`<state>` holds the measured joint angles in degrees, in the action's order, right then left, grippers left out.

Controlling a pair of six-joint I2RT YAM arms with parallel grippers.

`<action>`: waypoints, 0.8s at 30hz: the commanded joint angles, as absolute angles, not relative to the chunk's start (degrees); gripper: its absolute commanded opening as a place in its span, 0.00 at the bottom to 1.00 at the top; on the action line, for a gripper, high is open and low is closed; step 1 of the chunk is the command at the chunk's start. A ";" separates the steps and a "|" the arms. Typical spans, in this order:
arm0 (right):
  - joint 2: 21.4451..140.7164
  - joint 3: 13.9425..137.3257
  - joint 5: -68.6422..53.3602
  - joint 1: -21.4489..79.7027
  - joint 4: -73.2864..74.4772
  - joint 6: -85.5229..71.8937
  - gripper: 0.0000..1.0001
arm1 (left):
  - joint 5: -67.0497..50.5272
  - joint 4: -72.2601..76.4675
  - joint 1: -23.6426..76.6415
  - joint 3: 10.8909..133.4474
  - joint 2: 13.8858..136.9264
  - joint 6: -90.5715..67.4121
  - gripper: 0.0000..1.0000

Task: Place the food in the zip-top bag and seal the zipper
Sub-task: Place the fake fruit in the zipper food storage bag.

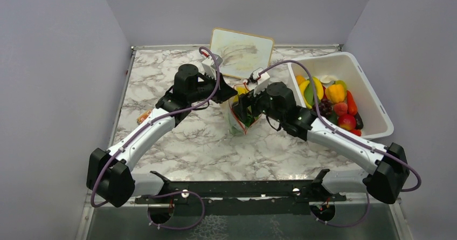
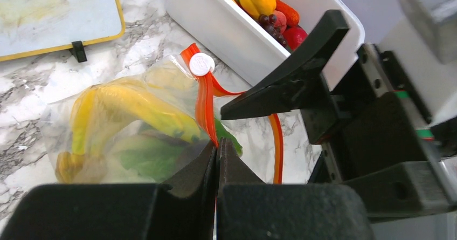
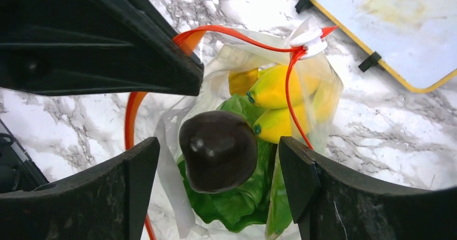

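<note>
Zipper (image 2: 205,105) pinched by left gripper (image 2: 217,159), right gripper (image 3: 218,156) spread around dark food piece (image 3: 218,143) over bag (image 3: 327,86)

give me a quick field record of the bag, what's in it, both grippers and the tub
bag: mouth open, zipper not sealed
inside: bananas, lettuce
dark piece: at the mouth, over the lettuce
left gripper: shut, pinching the zipper
right gripper: open, a finger on each side of the dark piece
tub: toy food left inside
</note>
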<state>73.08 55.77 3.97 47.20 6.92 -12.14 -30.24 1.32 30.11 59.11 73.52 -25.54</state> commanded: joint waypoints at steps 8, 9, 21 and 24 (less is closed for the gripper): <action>69.47 63.62 1.30 47.28 15.04 -11.78 0.91 | -26.65 -0.52 30.04 61.56 70.66 -20.76 0.00; 69.22 65.15 1.05 47.28 16.27 -11.73 0.93 | -26.39 -0.98 29.99 61.75 70.54 -20.48 0.00; 71.04 79.81 18.97 46.54 24.55 -1.81 0.99 | -24.05 -4.36 30.01 61.87 66.87 -16.36 0.00; 73.93 82.04 21.39 42.24 25.62 0.47 0.89 | -25.41 -4.66 30.03 60.98 65.69 -15.15 0.00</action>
<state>70.06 79.35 12.60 46.37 21.30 -4.60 -24.71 -5.54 30.11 59.55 68.90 -17.80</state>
